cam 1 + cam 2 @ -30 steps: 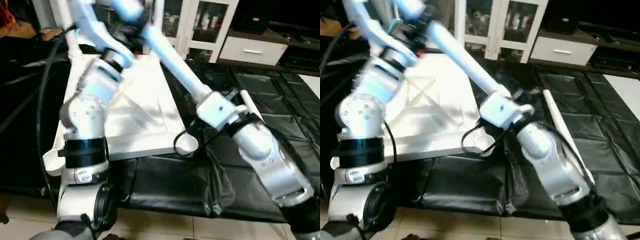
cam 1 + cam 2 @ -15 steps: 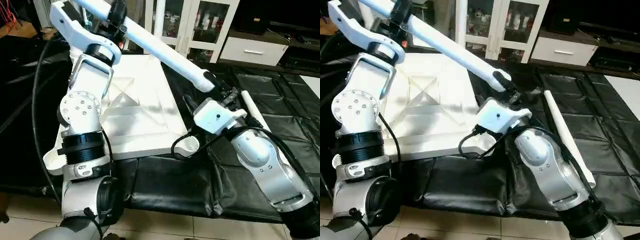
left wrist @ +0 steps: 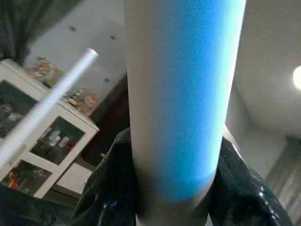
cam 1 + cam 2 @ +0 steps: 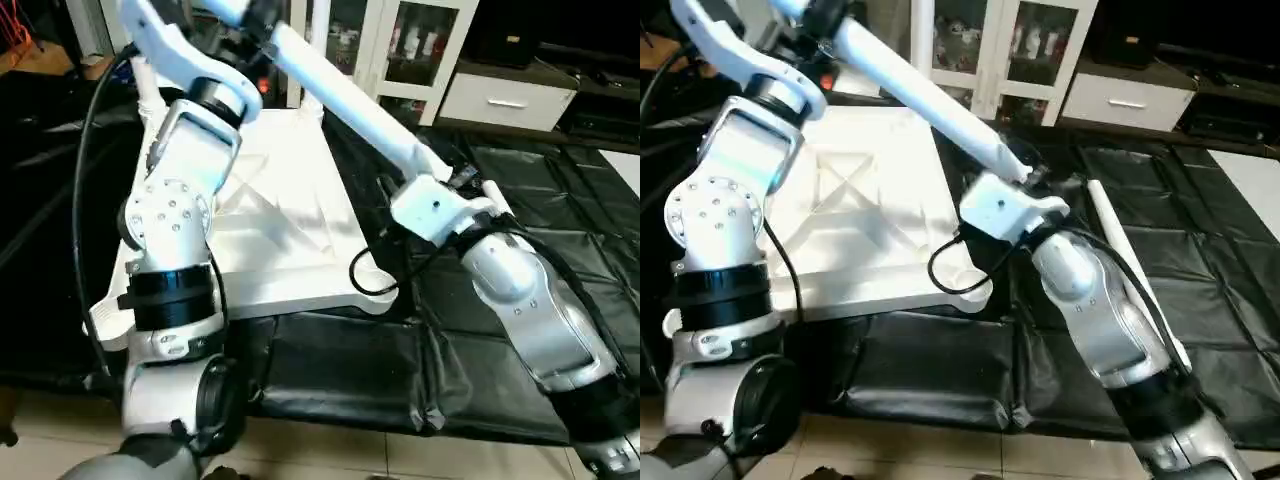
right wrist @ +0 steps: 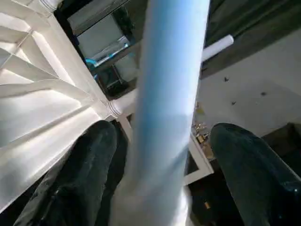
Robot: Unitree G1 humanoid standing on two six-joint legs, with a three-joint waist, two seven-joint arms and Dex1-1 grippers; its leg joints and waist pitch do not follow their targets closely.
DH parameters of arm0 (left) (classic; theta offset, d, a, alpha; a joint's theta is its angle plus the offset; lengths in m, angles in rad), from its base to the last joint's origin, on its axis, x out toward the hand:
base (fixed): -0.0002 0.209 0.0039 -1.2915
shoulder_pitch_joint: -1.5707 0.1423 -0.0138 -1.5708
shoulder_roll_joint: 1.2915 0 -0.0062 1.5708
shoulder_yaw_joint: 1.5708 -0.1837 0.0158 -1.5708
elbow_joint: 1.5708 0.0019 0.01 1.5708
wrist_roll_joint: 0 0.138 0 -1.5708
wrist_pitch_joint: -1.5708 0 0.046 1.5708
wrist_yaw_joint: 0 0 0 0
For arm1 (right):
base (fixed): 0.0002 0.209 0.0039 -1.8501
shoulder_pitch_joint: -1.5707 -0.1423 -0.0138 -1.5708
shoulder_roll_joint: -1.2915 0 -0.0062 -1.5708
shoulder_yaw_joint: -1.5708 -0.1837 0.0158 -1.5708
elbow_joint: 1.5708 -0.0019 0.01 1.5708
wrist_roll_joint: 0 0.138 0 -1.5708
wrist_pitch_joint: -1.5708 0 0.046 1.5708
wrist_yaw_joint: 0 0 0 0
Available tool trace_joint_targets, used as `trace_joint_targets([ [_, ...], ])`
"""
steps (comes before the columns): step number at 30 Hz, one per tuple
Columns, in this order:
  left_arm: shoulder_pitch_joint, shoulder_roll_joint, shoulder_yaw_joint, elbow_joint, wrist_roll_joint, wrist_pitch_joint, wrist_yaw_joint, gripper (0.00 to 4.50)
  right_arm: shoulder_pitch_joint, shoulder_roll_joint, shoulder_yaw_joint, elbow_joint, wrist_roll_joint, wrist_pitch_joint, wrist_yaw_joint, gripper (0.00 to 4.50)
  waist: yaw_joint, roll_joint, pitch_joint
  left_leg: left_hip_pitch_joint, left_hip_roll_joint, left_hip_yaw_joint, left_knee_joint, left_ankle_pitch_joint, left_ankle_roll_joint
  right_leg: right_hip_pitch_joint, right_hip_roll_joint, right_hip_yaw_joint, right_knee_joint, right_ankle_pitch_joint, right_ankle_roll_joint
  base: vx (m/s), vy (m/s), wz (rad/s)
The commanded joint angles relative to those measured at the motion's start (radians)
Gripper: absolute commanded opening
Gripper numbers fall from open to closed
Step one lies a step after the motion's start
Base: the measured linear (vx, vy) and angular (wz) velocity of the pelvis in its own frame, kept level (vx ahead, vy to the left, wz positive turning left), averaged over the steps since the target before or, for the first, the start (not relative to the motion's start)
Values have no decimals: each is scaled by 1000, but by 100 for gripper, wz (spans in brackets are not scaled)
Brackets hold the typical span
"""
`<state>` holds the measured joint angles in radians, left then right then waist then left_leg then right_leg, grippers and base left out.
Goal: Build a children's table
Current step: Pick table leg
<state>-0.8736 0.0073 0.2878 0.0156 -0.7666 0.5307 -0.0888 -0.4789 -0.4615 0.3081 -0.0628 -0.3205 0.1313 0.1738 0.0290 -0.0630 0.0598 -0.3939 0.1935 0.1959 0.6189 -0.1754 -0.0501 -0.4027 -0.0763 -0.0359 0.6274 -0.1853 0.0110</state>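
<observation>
Broadly, the black-covered work surface (image 4: 560, 200) carries the tabletop (image 4: 870, 220), which lies with its ribbed underside up so that the rounded corner sockets face upward and can take legs. One near socket (image 4: 965, 280) sits just beside and below the right gripper (image 5: 157, 155), probably the target for the leg now in hand. That leg (image 4: 340, 95) runs as a long slanted tube from the left gripper (image 3: 176, 188) high at the far end down to the right gripper at the near end, so the two arms share its length and can steer its lower tip. The left fingers (image 3: 106, 188) are pressed against both sides of the tube, clamped on it. The right fingers (image 5: 89, 174) stand wide on either side of the tube with gaps showing, so they look like a loose guide around it rather than a firm hold. A second leg (image 4: 1130, 270) lies flat on the black cover, well apart from the right fingers on their outer side, waiting its turn. Another leg (image 4: 923, 40) already stands upright at the tabletop's far edge, beyond the left fingers. Judging by this, the step in hand is passing the held leg from the left gripper to the right.
</observation>
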Motion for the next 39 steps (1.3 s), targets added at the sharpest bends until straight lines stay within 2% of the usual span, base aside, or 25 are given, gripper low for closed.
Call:
trace_joint_targets([
  [1,-2,4,-31,-24,20,10,-26,159,-14,-1,-33,13,16,15,14,355,-5,9,-75,28,26,-13,-64,-184,-14,44,-34,35,-64,-72,-159,0,0,0],
  [6,28,36,-128,-66,77,-7,-82,159,-52,30,-67,57,57,48,42,355,-5,9,-75,29,29,-14,-65,-193,-19,44,-36,35,-64,-82,-165,0,0,0],
  [10,31,44,-141,-70,87,-12,-95,159,-57,40,-72,58,68,60,47,355,-5,11,-75,29,27,-14,-65,-176,-23,45,-35,34,-61,-60,-168,0,0,0],
  [17,42,75,-169,-79,115,-22,-162,159,-42,68,-100,58,151,115,108,355,-4,12,-76,32,28,-13,-66,-183,-29,44,-35,35,-62,-57,-172,0,0,0],
  [25,49,85,-188,-92,119,-31,-192,159,-46,62,-110,73,171,125,151,355,-3,11,-76,31,28,-12,-66,-176,-32,45,-36,35,-62,-60,-180,0,0,0],
  [26,50,85,-190,-93,119,-31,-195,159,-46,61,-109,73,173,128,155,326,-2,11,-76,30,28,-13,-66,-173,-32,46,-37,36,-61,-62,-180,0,0,0],
  [29,52,86,-194,-96,120,-32,-207,159,-44,64,-106,72,177,141,163,313,-2,11,-76,31,28,-13,-67,-176,-33,46,-37,35,-61,-67,-180,0,0,0],
  [31,54,86,-196,-99,123,-32,-213,159,-42,65,-106,70,180,149,168,284,-2,12,-76,31,29,-13,-67,-174,-32,46,-38,35,-61,-65,-181,0,0,0],
  [39,61,92,-214,-121,115,-29,-245,159,-36,69,-114,74,179,159,178,221,-2,11,-76,31,29,-13,-67,-177,-36,45,-38,35,-62,-72,-180,0,0,0],
])
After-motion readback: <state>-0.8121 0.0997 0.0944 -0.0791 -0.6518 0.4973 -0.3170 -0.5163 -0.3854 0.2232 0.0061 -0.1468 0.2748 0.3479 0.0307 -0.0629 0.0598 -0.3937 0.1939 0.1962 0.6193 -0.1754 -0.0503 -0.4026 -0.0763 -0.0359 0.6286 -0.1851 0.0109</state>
